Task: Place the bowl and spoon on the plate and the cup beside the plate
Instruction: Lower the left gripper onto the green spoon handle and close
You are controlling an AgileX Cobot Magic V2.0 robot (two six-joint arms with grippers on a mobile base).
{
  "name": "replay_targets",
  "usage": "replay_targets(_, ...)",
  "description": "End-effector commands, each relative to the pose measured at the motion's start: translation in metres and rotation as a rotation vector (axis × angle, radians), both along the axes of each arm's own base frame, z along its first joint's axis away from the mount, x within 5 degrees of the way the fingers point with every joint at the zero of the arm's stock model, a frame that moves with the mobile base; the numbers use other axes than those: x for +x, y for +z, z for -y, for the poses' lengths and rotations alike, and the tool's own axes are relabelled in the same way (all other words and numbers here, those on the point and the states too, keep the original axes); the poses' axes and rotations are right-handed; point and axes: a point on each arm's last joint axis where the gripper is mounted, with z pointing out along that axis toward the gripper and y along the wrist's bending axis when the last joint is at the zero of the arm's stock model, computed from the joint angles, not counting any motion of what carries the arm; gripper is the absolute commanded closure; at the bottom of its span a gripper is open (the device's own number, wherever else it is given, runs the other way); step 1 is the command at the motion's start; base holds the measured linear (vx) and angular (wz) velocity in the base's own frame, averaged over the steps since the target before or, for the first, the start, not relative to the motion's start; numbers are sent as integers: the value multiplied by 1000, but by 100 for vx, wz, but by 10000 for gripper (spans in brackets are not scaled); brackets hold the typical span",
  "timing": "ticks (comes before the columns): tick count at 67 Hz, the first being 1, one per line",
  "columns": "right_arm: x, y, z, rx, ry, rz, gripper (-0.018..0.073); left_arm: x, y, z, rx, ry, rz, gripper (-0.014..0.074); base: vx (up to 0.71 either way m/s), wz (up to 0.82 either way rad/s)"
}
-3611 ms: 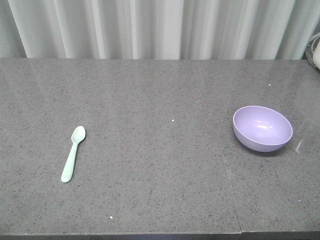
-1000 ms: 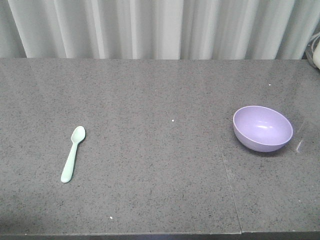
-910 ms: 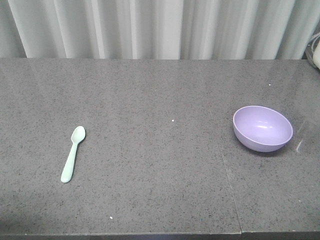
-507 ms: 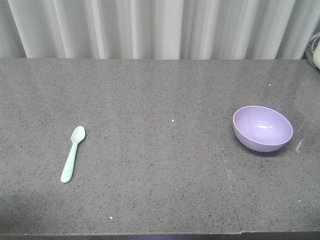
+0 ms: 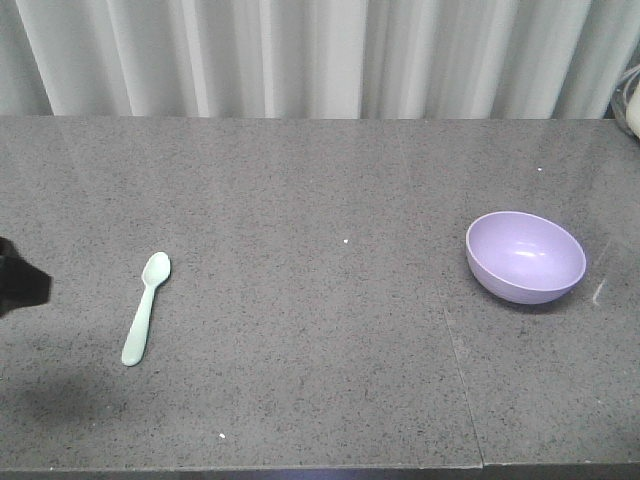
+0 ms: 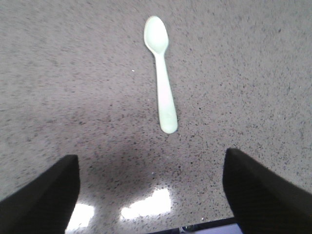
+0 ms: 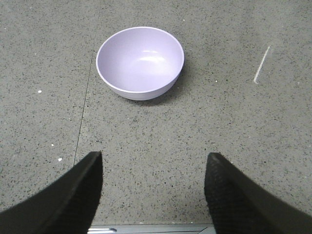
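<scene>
The spoon (image 5: pixel 146 307) lies flat on the left part of the grey speckled table (image 5: pixel 320 380), with its scoop end toward the curtain (image 5: pixel 300 55). The left gripper (image 6: pixel 151 158) hangs just short of the handle end, its 2 fingers (image 6: pixel 44 195) spread wide and holding nothing. The bowl (image 5: pixel 525 257) stands upright on the right part, well apart from the spoon. The right gripper (image 7: pixel 155 157) hangs near the bowl, its 2 fingers also spread and holding nothing.

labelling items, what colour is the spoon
The spoon is pale mint green, clearest in the left wrist view.
</scene>
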Motion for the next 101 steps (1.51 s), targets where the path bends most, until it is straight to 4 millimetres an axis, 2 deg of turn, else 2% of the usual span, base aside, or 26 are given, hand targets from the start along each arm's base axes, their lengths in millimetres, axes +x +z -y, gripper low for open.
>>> replay_targets(1,4,13,0,-5,4,84,105,19,5,11,-35,-19,60,34,0,0)
replay_targets(30,4,13,0,-5,4,85,105,106,-13,51,43,-39,-20,42,0,0)
replay_targets(44,4,13,0,-5,4,85,105,131,-34,67,85,-44,-72,42,0,0)
replay_targets(62,4,13,0,-5,3,85,105,150,-68,73,91,-25,-152,42,0,0)
replay_targets(101,4,13,0,-5,3,85,105,165,-101,77,87,18,-215,42,0,0)
